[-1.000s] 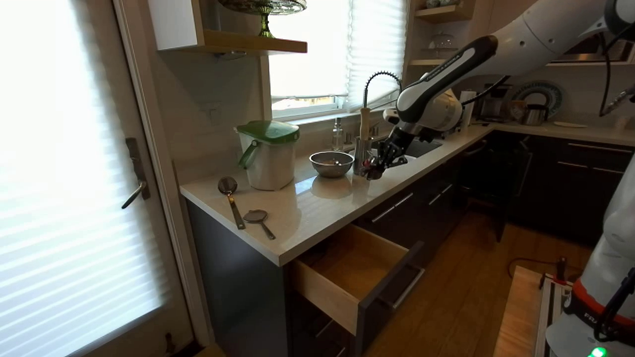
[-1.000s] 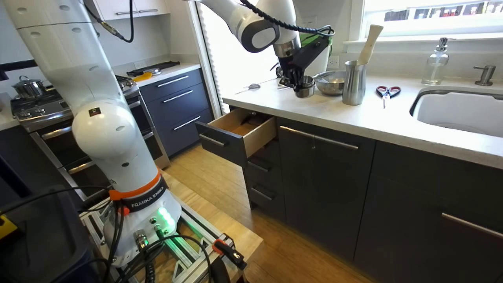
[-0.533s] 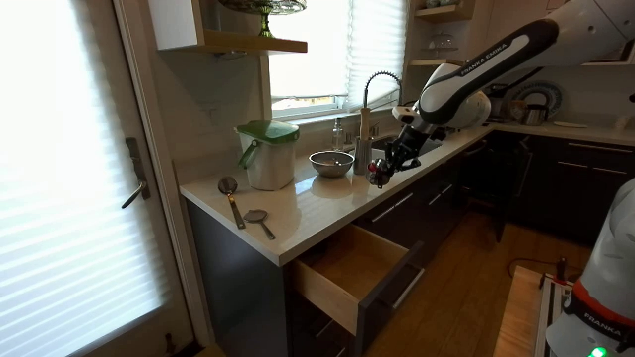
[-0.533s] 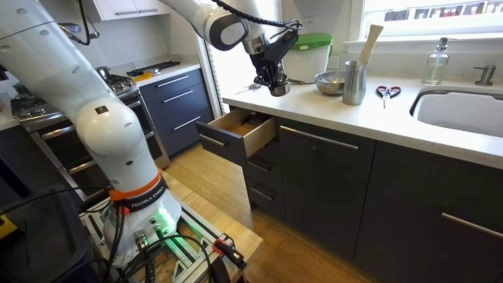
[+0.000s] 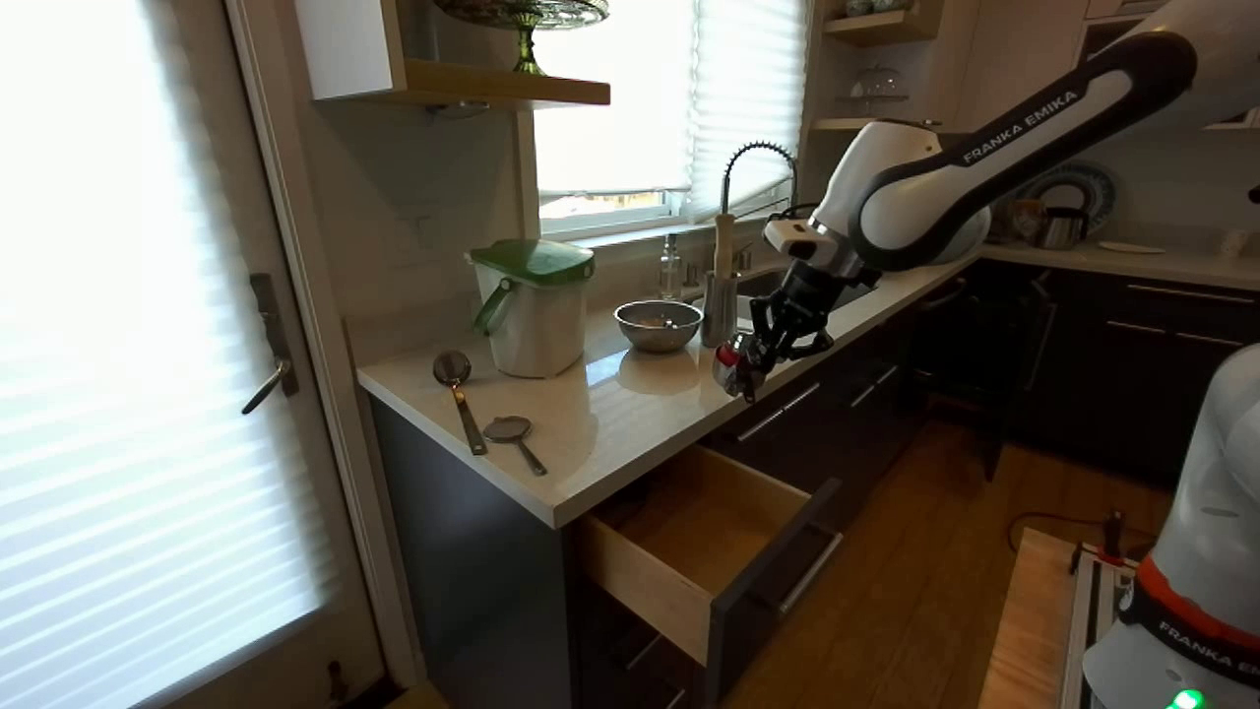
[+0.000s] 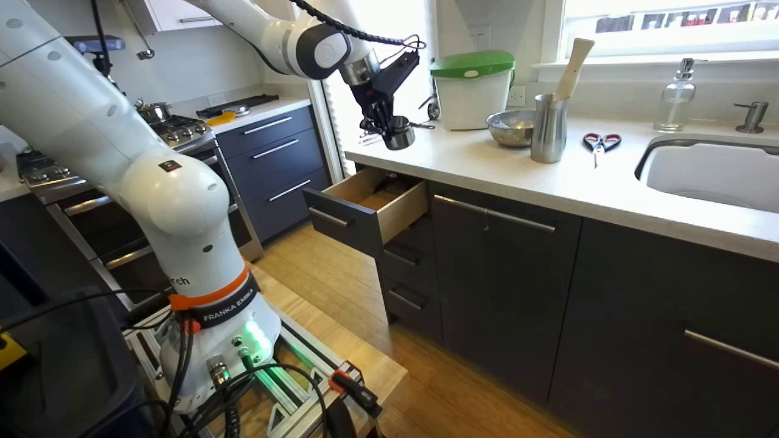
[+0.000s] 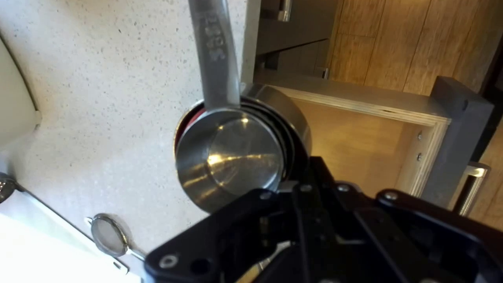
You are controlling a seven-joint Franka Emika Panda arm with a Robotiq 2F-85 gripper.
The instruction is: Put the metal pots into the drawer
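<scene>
Worktop (image 5: 630, 423): pale, speckled, seen in both exterior views. Panda arm (image 6: 176, 194) is extended toward the worktop's front edge, wrist angled down. Drawer (image 5: 650, 581) is pulled out below the worktop, at its end corner; light wood inside, dark front panel. White pail (image 5: 536, 335) with green lid is stood on the worktop. Task item 1, steel mixing bowl (image 6: 513, 135), is set upright on the worktop between pail and steel utensil holder (image 6: 546, 137); its contents can't be identified. Wooden utensil (image 6: 574, 67) is propped in the holder. Task item 2, nested steel measuring cups (image 7: 232, 157), is held by the jaws, raised off the worktop, near its front edge and higher than the drawer. Jaws are clamped at the side of the cup stack, closed down to the metal; exact contact point is partly hidden. At least 2 rims are visible in the wrist view, plus 1 flat handle with engraved marks. Mesh strainer (image 5: 508, 429) is laid flat near the worktop corner. Scissors (image 6: 599, 148) with red-and-black handles are laid near the holder.
</scene>
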